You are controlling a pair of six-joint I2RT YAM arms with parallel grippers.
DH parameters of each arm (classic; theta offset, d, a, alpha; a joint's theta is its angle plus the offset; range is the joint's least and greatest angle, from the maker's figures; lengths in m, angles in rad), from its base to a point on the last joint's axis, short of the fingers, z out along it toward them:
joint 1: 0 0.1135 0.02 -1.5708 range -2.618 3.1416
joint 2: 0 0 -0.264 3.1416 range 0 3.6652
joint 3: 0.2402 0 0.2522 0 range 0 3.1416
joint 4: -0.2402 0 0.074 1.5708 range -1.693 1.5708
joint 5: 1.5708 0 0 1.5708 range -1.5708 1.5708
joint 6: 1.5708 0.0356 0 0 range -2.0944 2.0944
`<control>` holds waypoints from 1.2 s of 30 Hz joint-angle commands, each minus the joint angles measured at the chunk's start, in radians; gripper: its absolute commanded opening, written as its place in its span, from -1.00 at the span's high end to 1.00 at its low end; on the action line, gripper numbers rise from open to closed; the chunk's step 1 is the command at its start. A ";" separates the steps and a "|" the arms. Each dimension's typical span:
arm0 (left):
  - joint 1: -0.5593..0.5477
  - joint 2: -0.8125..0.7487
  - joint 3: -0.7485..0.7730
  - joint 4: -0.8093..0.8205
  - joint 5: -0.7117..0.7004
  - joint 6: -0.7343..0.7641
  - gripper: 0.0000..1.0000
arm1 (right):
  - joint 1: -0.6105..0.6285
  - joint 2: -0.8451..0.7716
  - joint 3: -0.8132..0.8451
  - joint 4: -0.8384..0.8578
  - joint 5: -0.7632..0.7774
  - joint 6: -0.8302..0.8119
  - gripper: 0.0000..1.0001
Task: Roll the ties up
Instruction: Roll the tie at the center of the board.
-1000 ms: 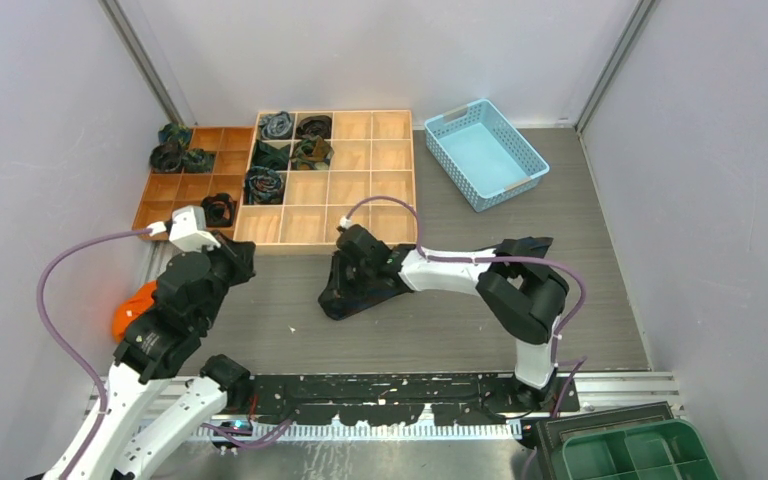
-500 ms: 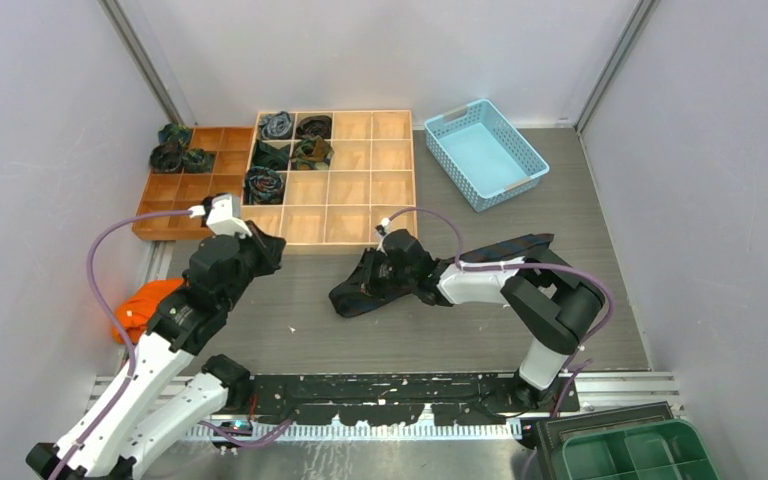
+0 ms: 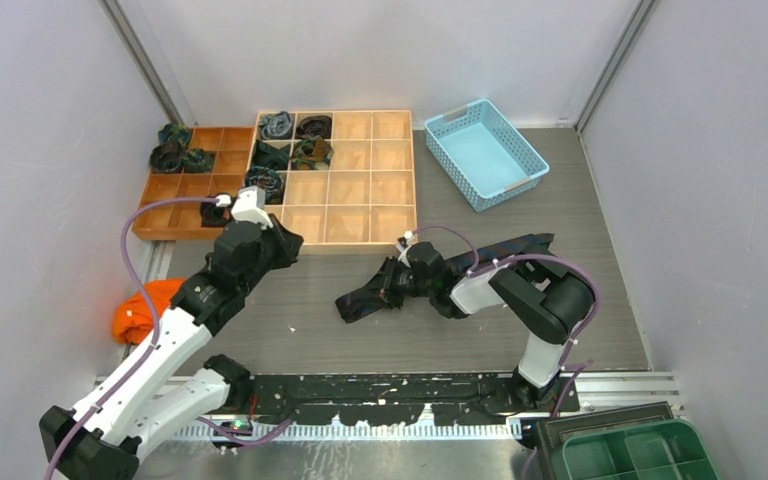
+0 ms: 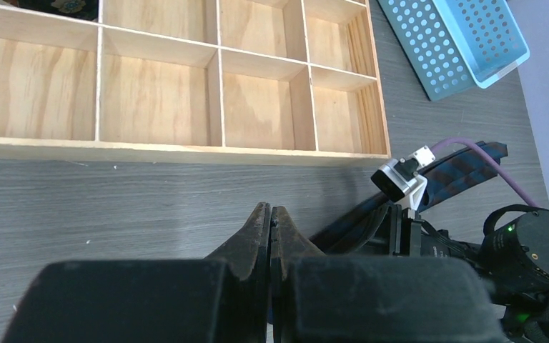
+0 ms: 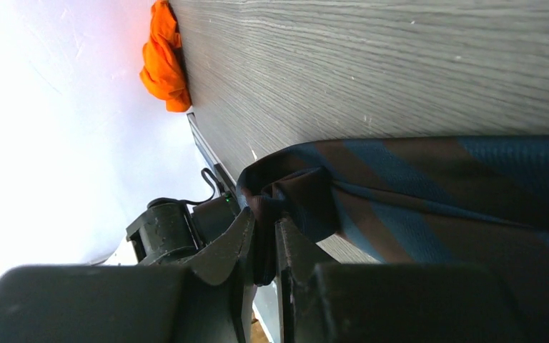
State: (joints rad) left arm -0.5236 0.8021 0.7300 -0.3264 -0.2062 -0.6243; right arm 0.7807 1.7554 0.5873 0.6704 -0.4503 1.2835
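Observation:
A dark tie with blue and brown stripes [image 3: 360, 300] lies across the table, its far end running under my right arm [image 3: 525, 245]. My right gripper [image 3: 392, 283] is shut on a folded part of this tie, seen close in the right wrist view [image 5: 429, 186] with the fabric pinched between the fingers [image 5: 264, 221]. My left gripper [image 3: 285, 240] is shut and empty, hovering over bare table in front of the wooden tray; in the left wrist view [image 4: 270, 214] the tie [image 4: 465, 168] lies to its right. Several rolled ties [image 3: 264, 184] sit in tray compartments.
A light wooden grid tray [image 3: 360, 190] and a darker smaller tray [image 3: 175, 190] stand at the back left. A blue basket [image 3: 485, 152] is at the back right. An orange rounded object [image 3: 135, 310] lies by the left wall. A green bin [image 3: 630, 450] is at the bottom right.
My left arm has swung right and forward along the tray's front edge. My right gripper has drawn back to the right with the tie, which is still a long strip.

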 commanded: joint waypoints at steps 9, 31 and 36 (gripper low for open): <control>-0.052 0.086 -0.013 0.145 0.016 -0.002 1.00 | -0.038 -0.078 -0.023 -0.131 0.077 -0.159 0.69; -0.098 0.241 -0.096 0.266 0.022 -0.021 1.00 | 0.044 -0.131 0.243 -0.831 0.392 -0.501 0.29; -0.099 0.347 -0.110 0.344 0.053 -0.018 1.00 | 0.098 -0.230 0.261 -0.901 0.533 -0.514 0.32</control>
State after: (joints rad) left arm -0.6201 1.0794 0.6292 -0.1062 -0.1822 -0.6384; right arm 0.8375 1.6180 0.8158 -0.1520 -0.0689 0.8032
